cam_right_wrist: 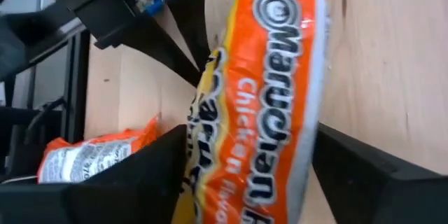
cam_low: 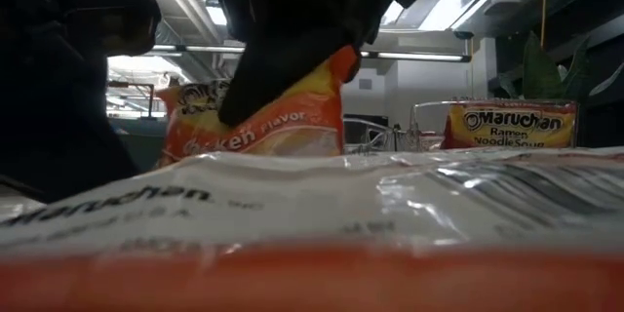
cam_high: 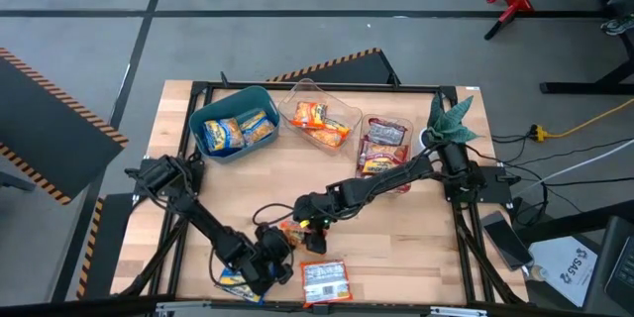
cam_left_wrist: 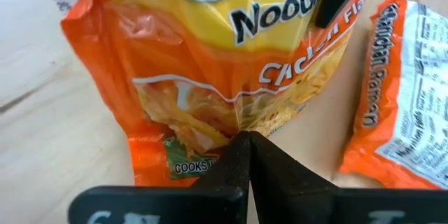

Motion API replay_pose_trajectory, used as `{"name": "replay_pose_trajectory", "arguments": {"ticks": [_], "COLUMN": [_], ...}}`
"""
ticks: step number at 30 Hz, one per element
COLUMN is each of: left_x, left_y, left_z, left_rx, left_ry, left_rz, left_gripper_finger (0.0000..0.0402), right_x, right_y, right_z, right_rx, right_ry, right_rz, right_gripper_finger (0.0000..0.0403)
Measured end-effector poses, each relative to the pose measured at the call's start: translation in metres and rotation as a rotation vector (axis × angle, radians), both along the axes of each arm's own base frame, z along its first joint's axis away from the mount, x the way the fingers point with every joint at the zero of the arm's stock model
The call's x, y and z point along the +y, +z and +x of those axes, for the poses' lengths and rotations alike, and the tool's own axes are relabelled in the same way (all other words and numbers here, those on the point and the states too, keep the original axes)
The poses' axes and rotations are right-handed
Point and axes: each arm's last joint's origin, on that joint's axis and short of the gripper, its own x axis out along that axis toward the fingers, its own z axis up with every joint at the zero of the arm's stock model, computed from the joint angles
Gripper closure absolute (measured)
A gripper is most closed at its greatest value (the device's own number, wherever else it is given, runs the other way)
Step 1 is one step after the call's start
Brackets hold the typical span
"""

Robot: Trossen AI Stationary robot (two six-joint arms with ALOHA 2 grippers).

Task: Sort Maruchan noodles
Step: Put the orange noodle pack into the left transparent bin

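Orange chicken-flavour packet (cam_high: 301, 234) stands on edge near the table's front edge, the left pincer (cam_left_wrist: 245, 140) pinching its bottom seam while the right pincer (cam_right_wrist: 245, 175) straddles it spread wide, so a handover looks underway; next, right closes, left lets go.

Overhead down; low level (close) — wrists close.

blue packet (cam_high: 234, 277) half under left gripper (cam_high: 280, 253), low view blocked by near packet (cam_low: 312, 224)
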Motion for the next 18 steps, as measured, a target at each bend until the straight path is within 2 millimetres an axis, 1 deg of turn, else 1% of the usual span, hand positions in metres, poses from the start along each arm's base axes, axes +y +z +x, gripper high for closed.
{"name": "replay_pose_trajectory", "arguments": {"ticks": [4,8,10,11,13,15,18], "left_x": [0.004,0.007,0.008,0.010,0.012,0.014,0.021], "left_y": [0.000,0.002,0.004,0.007,0.015,0.028,0.050], "left_z": [0.003,0.005,0.006,0.006,0.007,0.005,-0.001], "left_rx": [-0.005,-0.005,-0.005,-0.006,-0.022,-0.036,-0.045], "left_ry": [0.019,0.028,0.025,0.026,0.033,0.037,0.037], "left_rz": [0.007,0.014,0.016,0.015,0.003,-0.001,0.029], "left_gripper_finger": [0.0402,0.0402,0.0402,0.0402,0.0402,0.0402,0.0402], "right_x": [0.000,0.000,-0.001,-0.001,-0.005,-0.013,-0.032], "right_y": [-0.004,-0.009,-0.009,-0.006,0.000,0.008,0.020], "right_z": [-0.001,-0.002,-0.002,-0.003,-0.003,-0.003,-0.005], "right_rx": [0.017,0.046,0.044,0.038,0.024,0.009,0.010], "right_ry": [0.012,0.020,0.025,0.031,0.033,0.032,0.014], "right_rz": [-0.013,-0.017,-0.018,-0.024,-0.039,-0.045,-0.048], "right_gripper_finger": [0.0181,0.0259,0.0299,0.0310,0.0309,0.0310,0.0310]}}
